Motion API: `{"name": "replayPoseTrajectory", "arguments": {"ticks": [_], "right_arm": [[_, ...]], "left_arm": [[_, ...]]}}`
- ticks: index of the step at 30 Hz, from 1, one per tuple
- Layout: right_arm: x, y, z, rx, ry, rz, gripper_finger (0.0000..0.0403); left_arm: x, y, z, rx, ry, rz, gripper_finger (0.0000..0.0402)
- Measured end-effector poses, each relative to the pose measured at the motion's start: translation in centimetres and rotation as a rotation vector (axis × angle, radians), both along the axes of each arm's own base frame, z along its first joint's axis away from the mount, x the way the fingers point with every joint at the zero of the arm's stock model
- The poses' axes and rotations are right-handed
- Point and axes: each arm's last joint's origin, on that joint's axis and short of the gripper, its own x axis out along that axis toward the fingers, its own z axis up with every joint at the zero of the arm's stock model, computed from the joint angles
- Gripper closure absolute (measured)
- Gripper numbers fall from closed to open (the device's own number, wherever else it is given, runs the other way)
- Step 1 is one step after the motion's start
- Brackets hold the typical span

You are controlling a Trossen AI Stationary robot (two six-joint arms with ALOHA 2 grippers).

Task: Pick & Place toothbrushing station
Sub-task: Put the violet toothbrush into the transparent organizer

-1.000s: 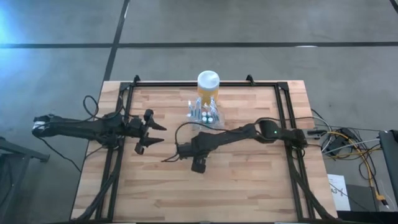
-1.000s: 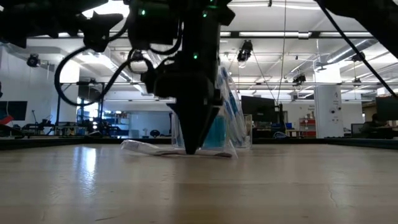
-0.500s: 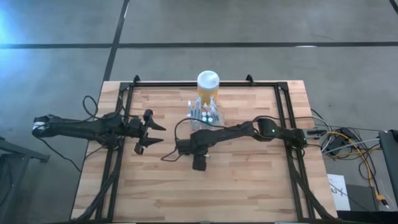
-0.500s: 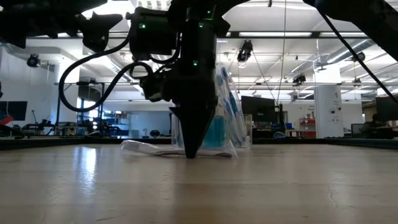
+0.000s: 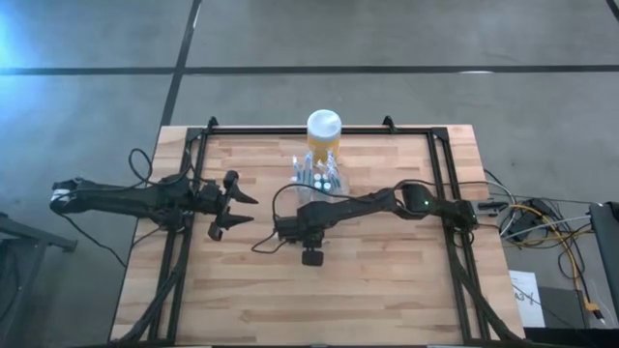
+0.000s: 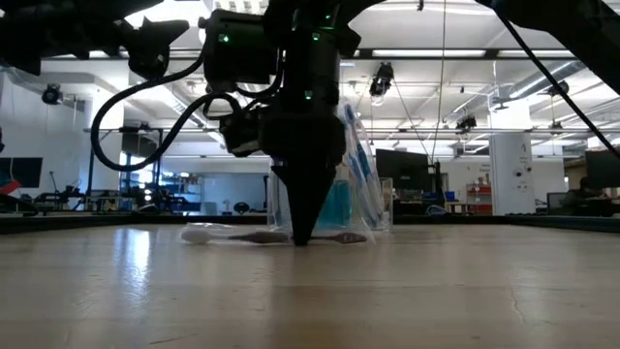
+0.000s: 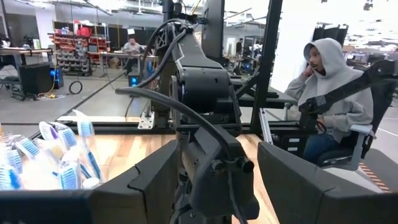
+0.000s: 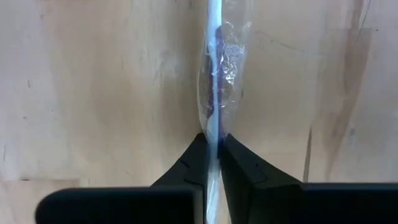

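The toothbrushing station [image 5: 317, 177], a small clear holder with several toothbrushes standing in it, rests on the table in front of a yellow jar with a white lid [image 5: 324, 130]. Just near of it, a toothbrush in a clear wrapper [image 8: 215, 74] lies flat on the wood [image 6: 223, 236]. My right gripper [image 8: 212, 144] points down at the table's middle [image 6: 301, 237], shut on that toothbrush. My left gripper [image 5: 250, 210] hovers open at the table's left, holding nothing. My right gripper pinches the wrapped toothbrush's thin handle [image 8: 213, 127] between its two fingers, roughly midway along its length, wrapper and all. The fingers come from above, pointing down, and lie across the toothbrush. It lies flat on the table, both ends [image 6: 199, 235] on the wood.
Black frame rails [image 5: 440, 164] run along the table's left, right and far sides. Bare wood [image 5: 387, 290] fills the near half. In the left wrist view a person in a grey hoodie [image 7: 336, 93] sits beyond the table.
My right gripper has shut on the wrapped toothbrush, staying tip-down at the table. The wrapper, which lay spread flat beside the fingertips, is now drawn in around the handle. The toothbrush still lies on the table.
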Motion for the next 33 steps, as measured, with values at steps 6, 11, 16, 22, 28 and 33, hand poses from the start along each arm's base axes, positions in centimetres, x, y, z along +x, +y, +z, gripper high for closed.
{"name": "replayPoseTrajectory", "arguments": {"ticks": [6,11,16,22,28,33], "right_arm": [[-0.4,1.3,3.2,0.003,-0.097,0.035,0.0384],[-1.6,2.3,5.8,-0.048,-0.192,0.035,0.0385],[-3.6,3.0,7.8,-0.023,-0.387,0.028,0.0385],[-6.7,2.7,8.4,0.029,-0.772,0.051,0.0385],[-8.7,1.8,8.8,0.028,-1.241,0.097,0.0385],[-9.7,1.4,7.9,-0.018,-1.369,0.131,0.0385]], "left_arm": [[-0.1,-0.1,0.0,0.004,-0.003,-0.037,0.0179],[-0.3,-0.1,0.2,0.014,-0.016,-0.050,0.0179],[-1.1,-0.2,0.8,0.048,-0.074,-0.080,0.0179],[-1.8,-0.3,1.1,0.067,-0.110,-0.098,0.0179],[-1.7,-0.2,1.1,0.072,-0.113,-0.063,0.0179],[-1.3,-0.1,0.9,0.071,-0.095,-0.027,0.0179]]}}
